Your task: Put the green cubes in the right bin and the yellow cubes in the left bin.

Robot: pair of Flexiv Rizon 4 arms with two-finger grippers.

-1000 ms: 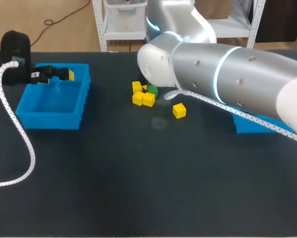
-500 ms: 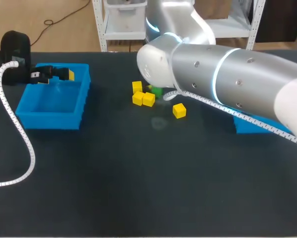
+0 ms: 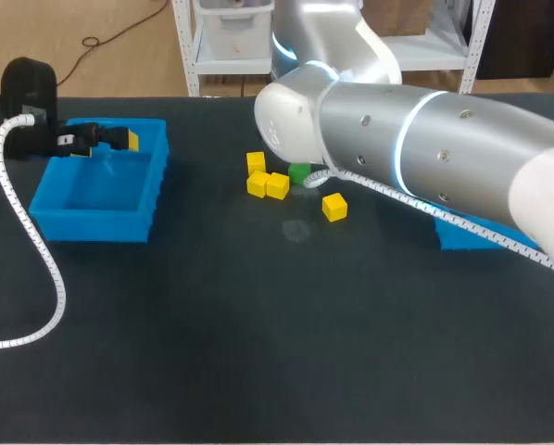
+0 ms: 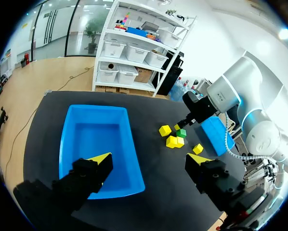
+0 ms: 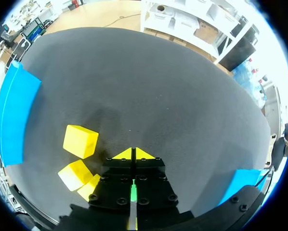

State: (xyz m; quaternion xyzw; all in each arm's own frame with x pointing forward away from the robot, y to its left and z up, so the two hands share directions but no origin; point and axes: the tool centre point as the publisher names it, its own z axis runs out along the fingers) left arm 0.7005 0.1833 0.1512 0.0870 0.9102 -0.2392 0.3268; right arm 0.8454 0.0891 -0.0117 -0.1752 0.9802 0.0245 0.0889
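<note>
Begin with the green cube (image 3: pixel 299 173): lying on the table (image 3: pixel 258 352) at the right end of a cluster of three yellow cubes (image 3: pixel 277 185), just beside them and half tucked under the right arm (image 3: pixel 425 148). Met from above by the right gripper (image 5: pixel 134 154), jaws pressed together with the yellow tips meeting. Through the slit between the fingers, only a thin sliver of green, so no telling whether gripped, nudged or merely lying beneath. Probably set there to part the green piece from its yellow neighbours on the way to the right bin (image 3: pixel 472 239), well apart on the far side of that arm. Mostly hidden by the arm, that bin, and impossible to say what lies inside. Near the cluster, toward the right bin, a fourth yellow cube (image 3: pixel 333 207), alone and touching nothing. Over at the left bin (image 3: pixel 92 227), bare blue floor in the left wrist view and no cube to be seen in it. Above its far rim, the left gripper (image 4: pixel 150 159), jaws spread wide with nothing between them, most likely parked there to leave the middle of the table to the other arm. Sorting judged barely begun, with all four yellow cubes outside the left bin.
</note>
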